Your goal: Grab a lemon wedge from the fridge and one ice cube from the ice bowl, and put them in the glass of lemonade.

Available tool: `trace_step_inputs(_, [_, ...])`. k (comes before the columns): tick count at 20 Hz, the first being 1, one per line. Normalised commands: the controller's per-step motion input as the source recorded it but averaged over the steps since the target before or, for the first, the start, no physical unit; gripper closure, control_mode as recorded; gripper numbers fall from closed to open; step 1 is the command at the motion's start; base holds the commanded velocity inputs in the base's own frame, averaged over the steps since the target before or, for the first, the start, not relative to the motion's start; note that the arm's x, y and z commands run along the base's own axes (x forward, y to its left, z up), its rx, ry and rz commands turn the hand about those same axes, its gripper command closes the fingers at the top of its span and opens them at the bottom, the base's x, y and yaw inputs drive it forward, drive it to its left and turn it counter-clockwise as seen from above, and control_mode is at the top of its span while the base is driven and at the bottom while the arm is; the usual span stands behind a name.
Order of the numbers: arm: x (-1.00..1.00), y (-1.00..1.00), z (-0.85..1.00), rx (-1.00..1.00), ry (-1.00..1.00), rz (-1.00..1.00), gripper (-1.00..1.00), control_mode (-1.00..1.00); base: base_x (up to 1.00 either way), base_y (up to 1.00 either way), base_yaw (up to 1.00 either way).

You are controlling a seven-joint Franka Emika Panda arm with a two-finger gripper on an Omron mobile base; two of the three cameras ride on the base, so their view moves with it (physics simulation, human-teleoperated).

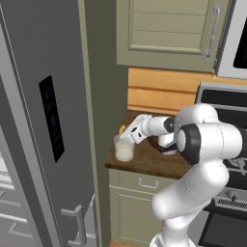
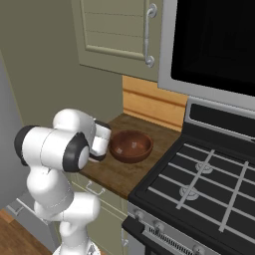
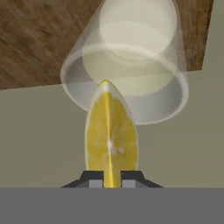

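Lemon wedge (image 3: 111, 135) in gripper (image 3: 112, 177), poised above glass of lemonade (image 3: 131, 65).

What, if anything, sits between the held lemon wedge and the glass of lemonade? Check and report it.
Nothing visible does. The gripper is shut on the lemon wedge, whose tip points at the open rim of the glass of lemonade. The glass's mouth is uncovered. The brown bowl sits off to the side.

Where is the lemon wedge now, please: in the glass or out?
Out: the lemon wedge sits pinched in the gripper, above the glass of lemonade.
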Motion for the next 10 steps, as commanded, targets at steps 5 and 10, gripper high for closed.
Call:
trace_step_inputs(5, [0.07, 0.00, -0.21, 0.00, 0.00, 0.09, 1.00, -1.00, 0.00, 0.00, 0.00])
trace_step_inputs(10, [0.20, -0.04, -0.26, 0.00, -0.01, 0.09, 1.00, -1.00, 0.00, 0.00, 0.00])
